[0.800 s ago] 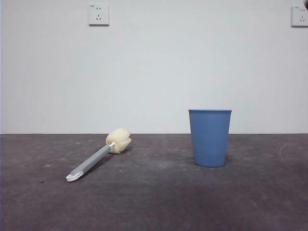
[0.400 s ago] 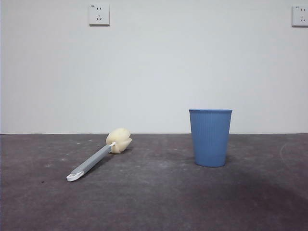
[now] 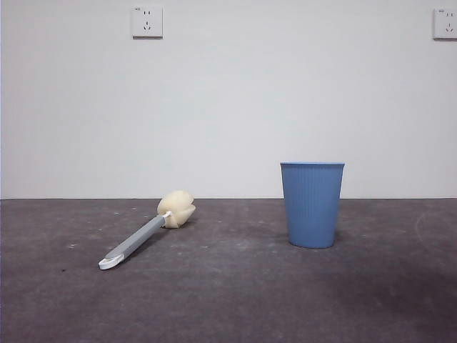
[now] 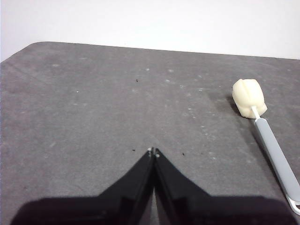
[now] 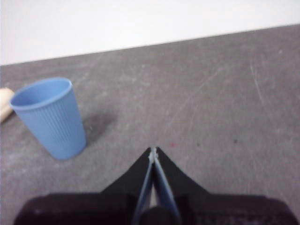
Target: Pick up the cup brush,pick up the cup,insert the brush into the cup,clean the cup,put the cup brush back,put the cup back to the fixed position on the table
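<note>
The cup brush (image 3: 146, 234) lies flat on the table (image 3: 235, 300), cream sponge head toward the wall, white looped end toward the front. In the left wrist view the cup brush (image 4: 267, 136) lies off to one side of my left gripper (image 4: 153, 151), which is shut on nothing and hangs above bare table. The blue ribbed cup (image 3: 312, 204) stands upright to the right of the brush. My right gripper (image 5: 153, 150) is shut and empty, held above the table apart from the cup (image 5: 50, 117). Neither arm shows in the front view.
A white wall runs behind the table, with one socket (image 3: 146, 21) at the upper left and another (image 3: 445, 23) at the upper right. Pale specks and scuffs mark the dark table surface (image 4: 93, 108).
A small dark-red tip at the top right corner a second ago is gone from the front view. The brush and cup have not moved.
</note>
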Robot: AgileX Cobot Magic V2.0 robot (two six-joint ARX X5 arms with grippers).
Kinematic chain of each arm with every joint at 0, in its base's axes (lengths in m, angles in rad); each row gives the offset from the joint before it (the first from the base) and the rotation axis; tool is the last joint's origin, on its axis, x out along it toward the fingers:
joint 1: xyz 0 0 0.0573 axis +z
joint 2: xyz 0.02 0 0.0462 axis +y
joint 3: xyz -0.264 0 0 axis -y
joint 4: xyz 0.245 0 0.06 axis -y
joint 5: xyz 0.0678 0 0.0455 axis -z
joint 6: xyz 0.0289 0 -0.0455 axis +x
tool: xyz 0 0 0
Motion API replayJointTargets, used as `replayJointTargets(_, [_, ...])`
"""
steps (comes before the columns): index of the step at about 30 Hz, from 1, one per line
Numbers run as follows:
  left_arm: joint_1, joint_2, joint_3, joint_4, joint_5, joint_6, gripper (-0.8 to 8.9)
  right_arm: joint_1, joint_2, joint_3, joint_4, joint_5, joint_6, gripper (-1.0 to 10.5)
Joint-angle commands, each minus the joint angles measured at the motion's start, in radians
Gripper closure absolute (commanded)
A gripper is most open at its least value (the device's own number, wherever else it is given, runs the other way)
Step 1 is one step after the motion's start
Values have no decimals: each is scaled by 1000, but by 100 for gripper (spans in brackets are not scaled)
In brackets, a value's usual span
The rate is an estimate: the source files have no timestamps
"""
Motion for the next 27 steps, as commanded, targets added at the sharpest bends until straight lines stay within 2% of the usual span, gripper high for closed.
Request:
replayJointTargets(1, [3, -2, -13, 4, 6, -3, 817, 0, -3, -37, 41, 2, 34, 946])
replayJointTargets(10, [3, -2, -13, 4, 6, -3, 817, -1, -3, -45, 80, 2, 8, 946])
replayJointTargets(14, [3, -2, -13, 4, 6, -4, 817, 0, -3, -45, 69, 2, 31, 946])
replayJointTargets(27, [3, -2, -13, 4, 6, -3, 817, 0, -3, -45, 70, 3, 31, 946])
